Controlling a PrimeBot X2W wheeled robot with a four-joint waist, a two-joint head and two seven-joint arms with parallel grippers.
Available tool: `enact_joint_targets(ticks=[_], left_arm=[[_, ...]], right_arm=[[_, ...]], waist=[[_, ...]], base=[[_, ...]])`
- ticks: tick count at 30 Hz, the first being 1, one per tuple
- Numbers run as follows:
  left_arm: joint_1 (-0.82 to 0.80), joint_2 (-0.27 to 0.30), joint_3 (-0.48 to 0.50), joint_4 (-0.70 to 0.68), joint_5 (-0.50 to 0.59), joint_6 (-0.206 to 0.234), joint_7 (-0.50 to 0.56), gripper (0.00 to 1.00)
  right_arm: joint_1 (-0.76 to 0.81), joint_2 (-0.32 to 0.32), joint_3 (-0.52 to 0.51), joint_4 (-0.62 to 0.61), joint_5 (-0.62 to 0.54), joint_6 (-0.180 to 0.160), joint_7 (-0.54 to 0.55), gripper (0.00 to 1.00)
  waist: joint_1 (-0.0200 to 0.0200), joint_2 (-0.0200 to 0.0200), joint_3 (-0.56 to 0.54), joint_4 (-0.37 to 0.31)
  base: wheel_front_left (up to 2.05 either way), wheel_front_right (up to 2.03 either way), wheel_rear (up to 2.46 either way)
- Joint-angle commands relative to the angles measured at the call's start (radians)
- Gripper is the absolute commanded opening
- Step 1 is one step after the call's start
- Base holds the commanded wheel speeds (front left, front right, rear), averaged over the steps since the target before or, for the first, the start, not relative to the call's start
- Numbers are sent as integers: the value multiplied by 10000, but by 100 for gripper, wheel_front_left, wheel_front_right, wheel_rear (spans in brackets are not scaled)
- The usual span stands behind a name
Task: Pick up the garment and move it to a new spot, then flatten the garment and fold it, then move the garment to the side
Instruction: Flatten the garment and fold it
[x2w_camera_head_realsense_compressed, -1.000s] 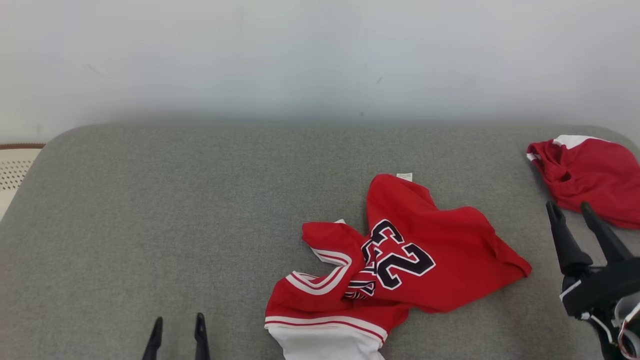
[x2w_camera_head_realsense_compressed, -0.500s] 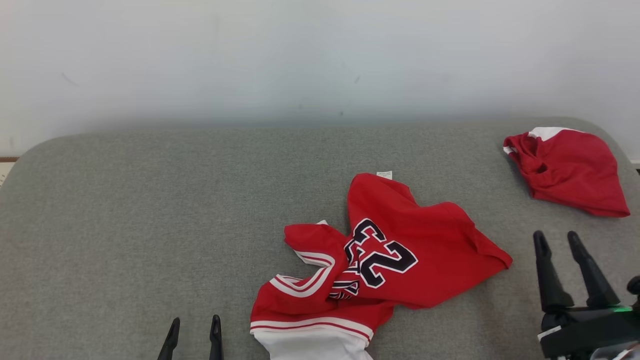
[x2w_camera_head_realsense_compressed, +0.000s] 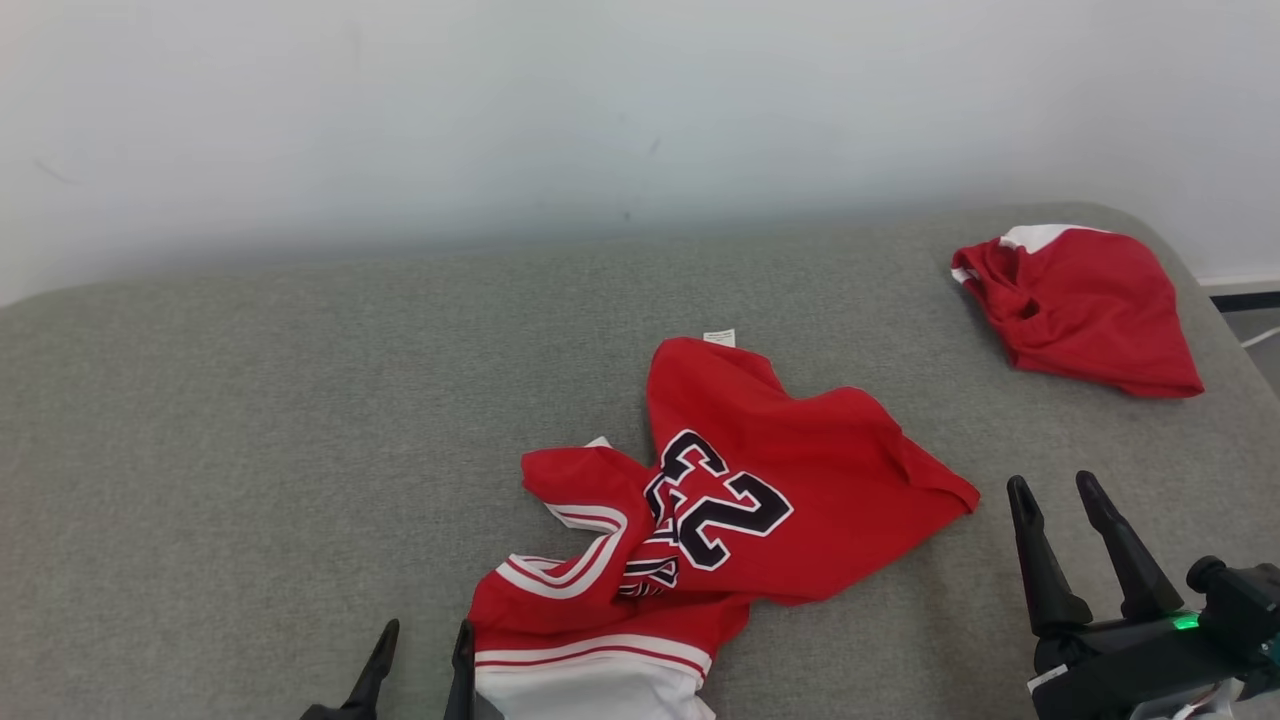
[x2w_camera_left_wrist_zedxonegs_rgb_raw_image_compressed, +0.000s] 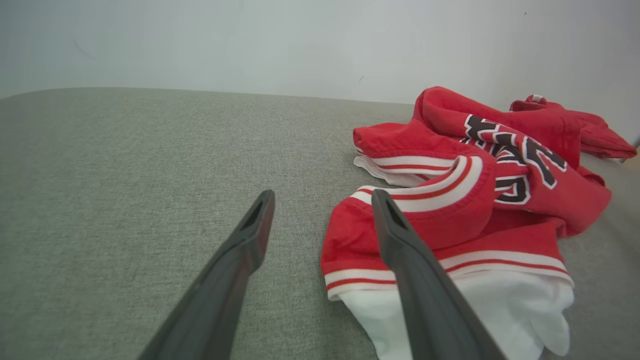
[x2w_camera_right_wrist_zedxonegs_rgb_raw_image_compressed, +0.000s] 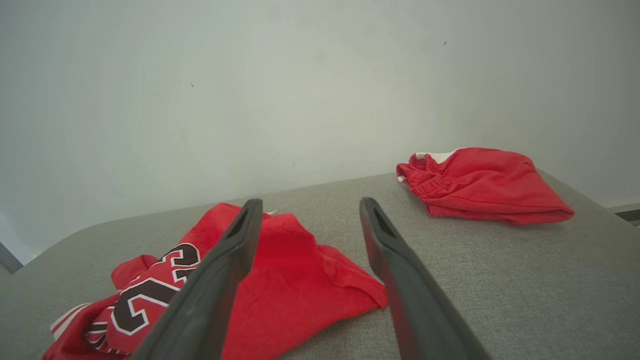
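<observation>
Right claw (x2w_camera_head_realsense_compressed: 1052, 482), fingers apart and empty, has been drawn back from the folded red garment (x2w_camera_head_realsense_compressed: 1090, 310) and now stands near the right corner of the jersey (x2w_camera_head_realsense_compressed: 760, 440). Left claw (x2w_camera_head_realsense_compressed: 427, 628), likewise apart, has been brought up just beside the white hem. The head camera was also turned. Judged: pick-up approached, not begun. The jersey lies crumpled mid-bench (x2w_camera_head_realsense_compressed: 250, 400), red with a dark number; a white under-layer, possibly lining, is exposed.

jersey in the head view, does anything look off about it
Yes. The red jersey lies crumpled on the grey cushion, folded over itself so its number is creased, a white part sticking out at the near edge. No tear or stain is visible.
</observation>
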Motion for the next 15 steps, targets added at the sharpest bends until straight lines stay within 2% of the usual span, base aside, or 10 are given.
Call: enact_joint_targets(ticks=[1, 15], left_arm=[[-217, 5, -58, 340, -26, -106, -39, 100], [-2054, 175, -168, 3039, 271, -833, -41, 100]], right_arm=[[-124, 1, 64, 28, -27, -8, -75, 100], [-587, 18, 392, 241, 10, -8, -169, 100]], waist=[[0, 0, 71, -179], [0, 0, 462, -1114]], base=[[0, 0, 0], [0, 0, 0]])
